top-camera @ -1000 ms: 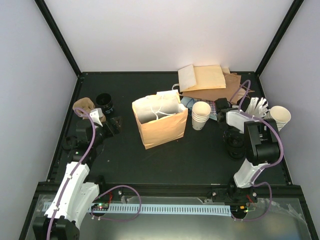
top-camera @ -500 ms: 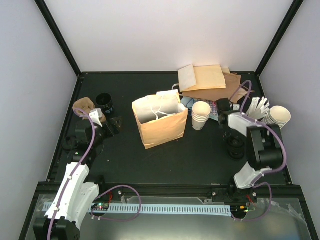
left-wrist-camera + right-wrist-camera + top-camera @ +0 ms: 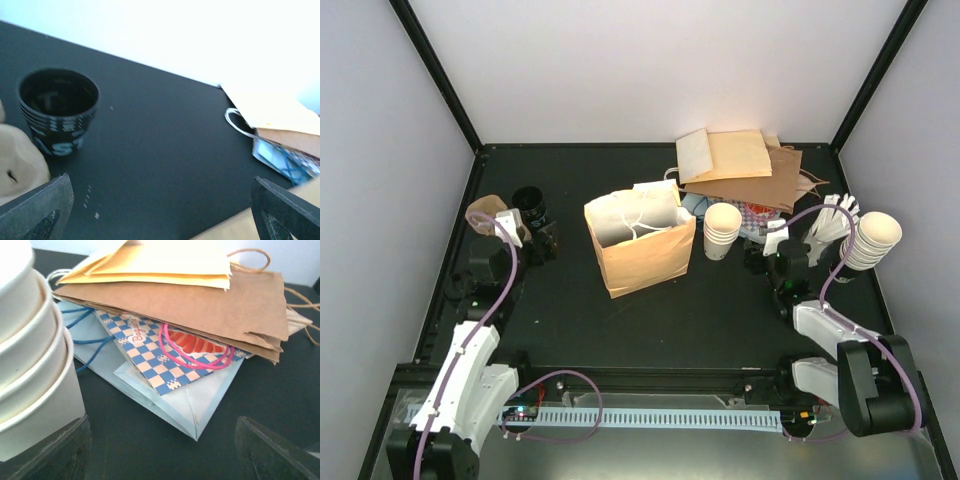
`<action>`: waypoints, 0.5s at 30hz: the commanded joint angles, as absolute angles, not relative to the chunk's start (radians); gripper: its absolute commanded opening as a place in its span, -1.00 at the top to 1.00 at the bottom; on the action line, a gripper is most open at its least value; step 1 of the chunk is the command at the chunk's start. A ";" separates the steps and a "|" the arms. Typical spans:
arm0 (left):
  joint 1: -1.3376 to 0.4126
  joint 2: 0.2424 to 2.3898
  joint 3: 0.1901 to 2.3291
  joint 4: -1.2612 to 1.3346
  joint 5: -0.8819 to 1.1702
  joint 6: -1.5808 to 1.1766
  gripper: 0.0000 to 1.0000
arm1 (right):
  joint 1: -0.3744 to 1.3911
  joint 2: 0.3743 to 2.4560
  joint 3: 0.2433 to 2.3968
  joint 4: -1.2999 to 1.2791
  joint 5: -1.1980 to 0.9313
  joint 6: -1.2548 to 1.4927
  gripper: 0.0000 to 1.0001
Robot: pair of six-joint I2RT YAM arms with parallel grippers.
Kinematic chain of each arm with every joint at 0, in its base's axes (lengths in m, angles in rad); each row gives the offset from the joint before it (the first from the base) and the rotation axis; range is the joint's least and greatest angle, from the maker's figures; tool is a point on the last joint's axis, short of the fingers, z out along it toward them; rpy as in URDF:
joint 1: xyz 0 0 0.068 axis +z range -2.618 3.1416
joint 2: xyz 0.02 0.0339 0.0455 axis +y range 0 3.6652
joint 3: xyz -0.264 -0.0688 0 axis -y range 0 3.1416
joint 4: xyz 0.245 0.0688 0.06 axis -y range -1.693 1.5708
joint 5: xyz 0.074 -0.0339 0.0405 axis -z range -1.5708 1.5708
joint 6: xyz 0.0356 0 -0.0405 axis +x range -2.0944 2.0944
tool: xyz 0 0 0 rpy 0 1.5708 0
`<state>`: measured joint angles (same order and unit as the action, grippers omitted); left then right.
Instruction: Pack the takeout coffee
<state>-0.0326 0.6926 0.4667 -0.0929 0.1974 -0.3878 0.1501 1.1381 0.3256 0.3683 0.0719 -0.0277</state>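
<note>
The takeout coffee shows in none of these views. An open brown paper bag point(image 3: 640, 245) stands upright mid-table, white inside. My left gripper point(image 3: 546, 240) hangs open left of the bag; in its wrist view the left gripper point(image 3: 160, 215) is empty over bare tabletop, with a lidless black cup point(image 3: 57, 112) ahead on the left. My right gripper point(image 3: 758, 250) stands open to the right of a stack of lidless cream cups point(image 3: 722, 230). Seen from the right wrist, the right gripper point(image 3: 165, 450) holds nothing, and the cream cups point(image 3: 30, 365) are at its left fingertip.
Flat paper bags point(image 3: 740, 165) lie piled at the back right; the right wrist view shows this pile of bags point(image 3: 175, 300) just ahead. Another cup stack point(image 3: 875, 240) stands far right. A brown pulp tray point(image 3: 488, 212) sits by the black cup point(image 3: 530, 205).
My right gripper has opened, and the right arm has folded down toward the near right corner. The left gripper has crept slightly toward the black cup.
</note>
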 commanded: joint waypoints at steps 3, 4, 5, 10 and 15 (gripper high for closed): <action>-0.033 0.773 0.422 0.157 -0.003 -0.259 -0.98 | 0.144 1.222 0.296 0.795 0.021 -0.105 -0.63; -0.034 0.788 0.395 0.220 -0.005 -0.252 -0.97 | 0.144 1.237 0.303 0.807 0.039 -0.112 -0.63; -0.033 0.811 0.368 0.291 -0.005 -0.244 -0.98 | 0.144 1.253 0.306 0.827 0.065 -0.112 -0.63; -0.027 1.032 0.378 0.462 -0.155 -0.183 -0.97 | 0.126 1.304 0.273 0.956 0.081 -0.116 -0.65; -0.017 1.162 0.389 0.574 -0.177 -0.100 -0.98 | 0.058 1.332 0.292 0.943 0.027 -0.051 -0.64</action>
